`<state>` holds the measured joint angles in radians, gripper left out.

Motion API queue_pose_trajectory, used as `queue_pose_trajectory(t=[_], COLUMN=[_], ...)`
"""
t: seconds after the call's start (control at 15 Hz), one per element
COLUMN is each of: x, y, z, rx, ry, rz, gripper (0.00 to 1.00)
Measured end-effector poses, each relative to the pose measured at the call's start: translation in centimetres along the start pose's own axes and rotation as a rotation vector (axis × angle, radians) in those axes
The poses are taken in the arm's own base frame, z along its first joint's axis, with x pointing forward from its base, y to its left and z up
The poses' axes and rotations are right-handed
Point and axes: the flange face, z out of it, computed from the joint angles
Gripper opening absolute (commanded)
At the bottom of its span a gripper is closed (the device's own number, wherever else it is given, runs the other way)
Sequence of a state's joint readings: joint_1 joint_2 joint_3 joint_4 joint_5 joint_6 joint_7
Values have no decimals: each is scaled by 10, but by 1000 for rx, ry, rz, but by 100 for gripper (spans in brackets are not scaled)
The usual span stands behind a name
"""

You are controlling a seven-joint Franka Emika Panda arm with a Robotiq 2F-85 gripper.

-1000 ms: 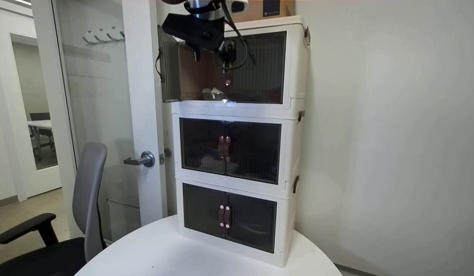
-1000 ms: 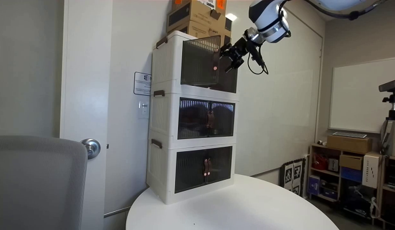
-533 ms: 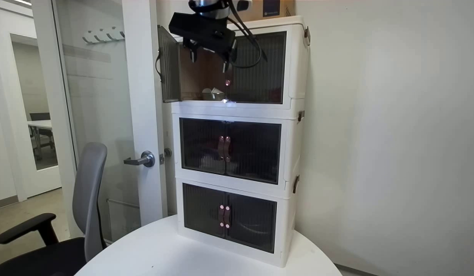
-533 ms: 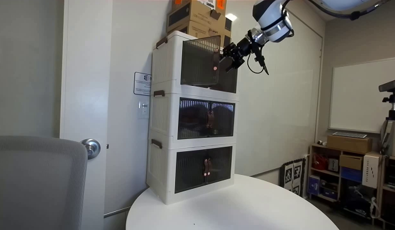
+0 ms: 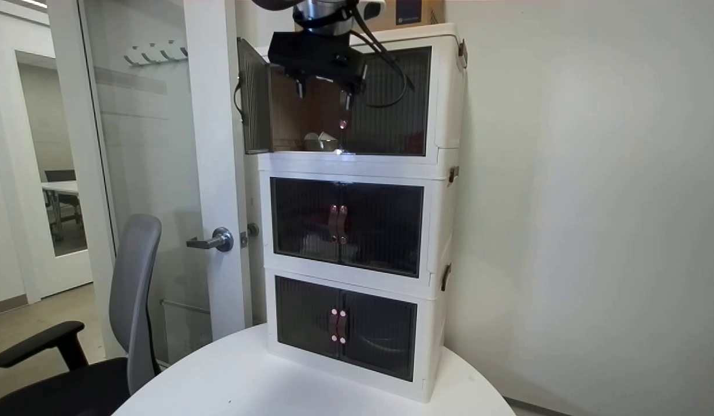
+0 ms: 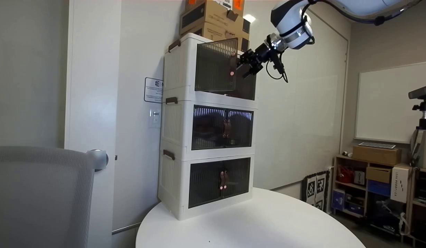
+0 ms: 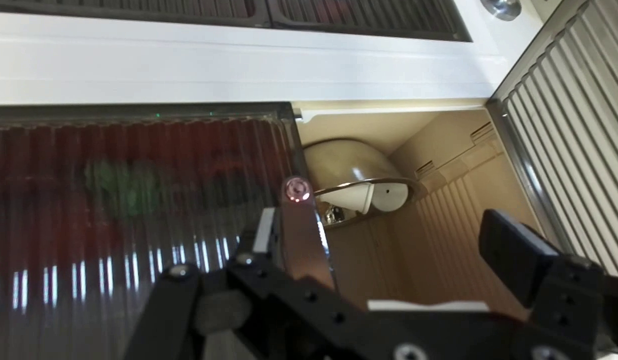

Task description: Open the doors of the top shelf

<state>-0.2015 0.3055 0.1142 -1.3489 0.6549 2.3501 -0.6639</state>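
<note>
Your top shelf [image 5: 445,98] crowns the cabinet [image 5: 443,231] toward the far edge of the table [image 5: 218,375], one door [image 5: 256,110] swung out from the side edge and the other door [image 5: 403,104] closed. You have the gripper [image 7: 379,222] spread wide, one finger [image 7: 264,230] just beside the closed door's handle [image 7: 304,235]. The wrist view shows a green patch [image 7: 126,187] behind that door, unlike both exterior views.

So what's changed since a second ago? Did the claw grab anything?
In an exterior view, the gripper has shifted rightward in the picture, towards the side with the closed door. Its jaws stand apart; nothing was visibly taken hold of or let go. The closed door, the open door and the bowl inside the top shelf stayed as they were.
</note>
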Motion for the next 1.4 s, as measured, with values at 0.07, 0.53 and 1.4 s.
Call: queue_pose_trajectory(t=[0.07,0.53,1.4], x=[0,-6,4], y=[4,13,3], z=[2,30,34], rx=[-11,-4,73], ry=[20,132,215], rz=[8,75,44], gripper=[100,100,100])
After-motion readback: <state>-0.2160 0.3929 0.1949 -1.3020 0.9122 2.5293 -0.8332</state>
